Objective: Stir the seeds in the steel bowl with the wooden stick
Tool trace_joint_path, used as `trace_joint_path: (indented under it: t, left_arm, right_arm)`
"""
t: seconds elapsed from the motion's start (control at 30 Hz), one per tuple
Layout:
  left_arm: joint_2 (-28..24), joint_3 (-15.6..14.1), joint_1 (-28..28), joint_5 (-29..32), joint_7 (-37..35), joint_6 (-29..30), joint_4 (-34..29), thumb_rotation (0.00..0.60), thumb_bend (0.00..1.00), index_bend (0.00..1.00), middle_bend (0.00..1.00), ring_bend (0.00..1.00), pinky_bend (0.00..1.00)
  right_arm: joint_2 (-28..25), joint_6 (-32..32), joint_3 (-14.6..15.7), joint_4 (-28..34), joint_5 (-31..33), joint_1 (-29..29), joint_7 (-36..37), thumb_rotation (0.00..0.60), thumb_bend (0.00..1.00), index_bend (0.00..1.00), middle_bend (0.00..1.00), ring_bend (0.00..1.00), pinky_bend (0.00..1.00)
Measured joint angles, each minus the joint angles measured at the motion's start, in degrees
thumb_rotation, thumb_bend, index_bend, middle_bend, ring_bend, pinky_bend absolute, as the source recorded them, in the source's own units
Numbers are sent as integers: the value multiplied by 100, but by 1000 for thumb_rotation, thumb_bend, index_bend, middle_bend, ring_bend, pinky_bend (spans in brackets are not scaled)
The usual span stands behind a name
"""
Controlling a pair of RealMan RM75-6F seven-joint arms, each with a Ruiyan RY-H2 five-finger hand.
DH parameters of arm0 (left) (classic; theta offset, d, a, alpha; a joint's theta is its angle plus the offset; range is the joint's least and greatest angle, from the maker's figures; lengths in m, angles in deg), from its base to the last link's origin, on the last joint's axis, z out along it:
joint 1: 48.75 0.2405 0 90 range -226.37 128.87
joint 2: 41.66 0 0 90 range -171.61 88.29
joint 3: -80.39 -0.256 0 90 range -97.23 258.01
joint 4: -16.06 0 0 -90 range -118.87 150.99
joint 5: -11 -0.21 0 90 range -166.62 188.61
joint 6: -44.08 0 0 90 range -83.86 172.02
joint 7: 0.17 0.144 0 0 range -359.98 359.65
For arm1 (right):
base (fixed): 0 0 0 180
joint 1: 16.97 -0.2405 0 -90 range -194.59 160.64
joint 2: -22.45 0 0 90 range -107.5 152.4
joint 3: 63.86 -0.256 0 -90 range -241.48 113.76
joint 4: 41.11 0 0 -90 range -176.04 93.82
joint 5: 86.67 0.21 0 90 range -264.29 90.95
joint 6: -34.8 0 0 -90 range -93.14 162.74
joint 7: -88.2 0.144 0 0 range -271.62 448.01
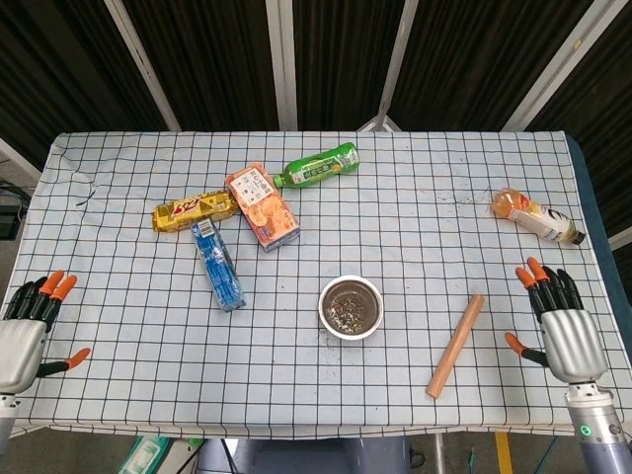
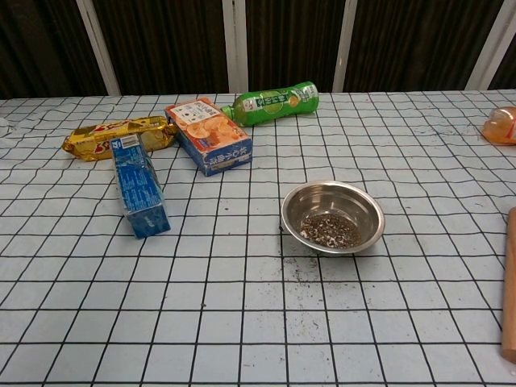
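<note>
Now the right hand (image 1: pixel 567 324) hovers at the table's near right edge, fingers spread apart and holding nothing. Just to its left the wooden stick (image 1: pixel 455 346) lies flat on the checked cloth (image 1: pixel 415 217), slanted, apart from the hand. Further left of the stick sits the steel bowl (image 1: pixel 351 307), upright, with dark seeds (image 2: pixel 330 230) in its bottom. Beyond the right hand, near the far right edge, an orange bottle (image 1: pixel 536 216) lies on its side. The left hand (image 1: pixel 27 328) hangs at the near left edge, fingers likewise apart and empty, well apart from the bowl.
</note>
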Motion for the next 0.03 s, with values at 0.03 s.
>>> trace_joint_path:
  t: [0.03]
  left_arm:
    - [6,5,2,19,16,-2,3,600,24,0,0,0,0]
  right_arm:
    - [-24,2,26,22,11,37,38,600,227,0,0,0,0]
